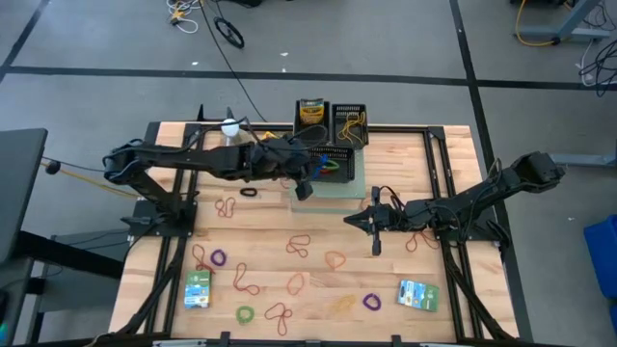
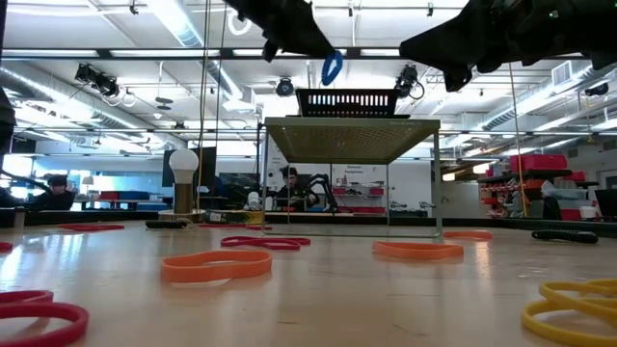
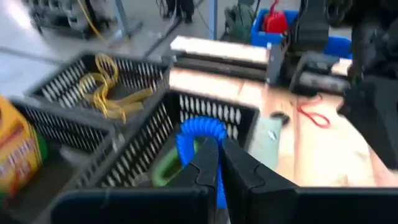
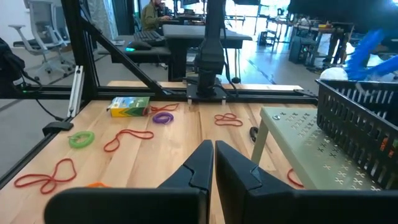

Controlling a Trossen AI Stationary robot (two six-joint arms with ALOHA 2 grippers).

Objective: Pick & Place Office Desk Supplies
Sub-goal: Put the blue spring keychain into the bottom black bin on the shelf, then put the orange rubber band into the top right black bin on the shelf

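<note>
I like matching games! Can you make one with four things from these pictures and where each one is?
Things:
1. blue rubber band
2. crayon box
3. yellow rubber bands
4. white light bulb

Places:
A. on the table beside the bins
B. in the back right bin
C. pinched in the left gripper jaws
D. in the back left bin

Pairs: 1-C, 2-D, 3-B, 4-A

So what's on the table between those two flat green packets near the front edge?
Between the left packet and right packet, the high view shows only loose rubber bands on bare wood.
</note>
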